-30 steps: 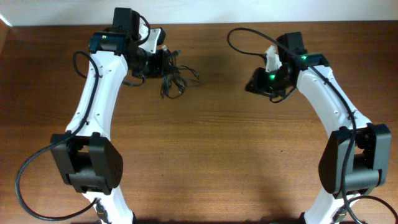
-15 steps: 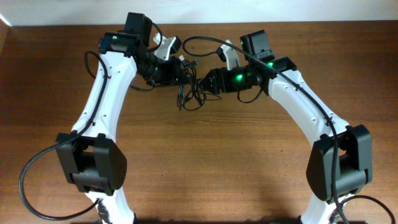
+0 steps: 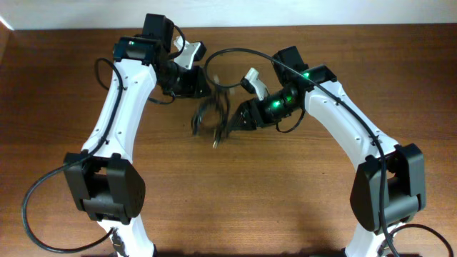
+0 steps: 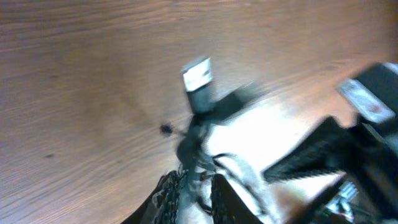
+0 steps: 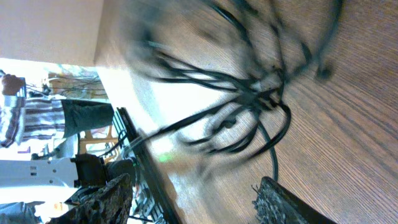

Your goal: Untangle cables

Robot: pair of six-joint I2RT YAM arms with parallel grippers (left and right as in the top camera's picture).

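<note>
1. Overhead: finds the cables [image 3: 209, 114] as a blurred dark clump over the bare middle of the desk [image 3: 285, 193], just below the left fingers [image 3: 198, 84] and just beside the right fingers [image 3: 234, 121]. Puts both arms bent in toward that one clump, probably so as to draw it apart from two sides. Cannot tell from up here whether either pair pinches a cord.
2. Left wrist: shows the left fingers [image 4: 166, 198] as two dark ridged pads at the bottom edge, close together, with thin strands rising from the narrow gap. Cannot tell through the blur whether closed on a cord or merely near one. Picks out one flat rectangular plug [image 4: 198, 74] with a silvery face, at the far end of the cables [image 4: 189, 146], above the grained desk [image 4: 74, 93]. Reads as a loose end, handy for tracing.
3. Right wrist: shows the right fingers [image 5: 102, 199] spread wide, with nothing between the rough dark pads. Places the cables [image 5: 249, 93] beyond the tips as thin, glossy, limp black loops crossing at one tight knot over the warm brown desk [image 5: 348, 137]. Suggests a pose ready to take a loop, with no grip yet.
</note>
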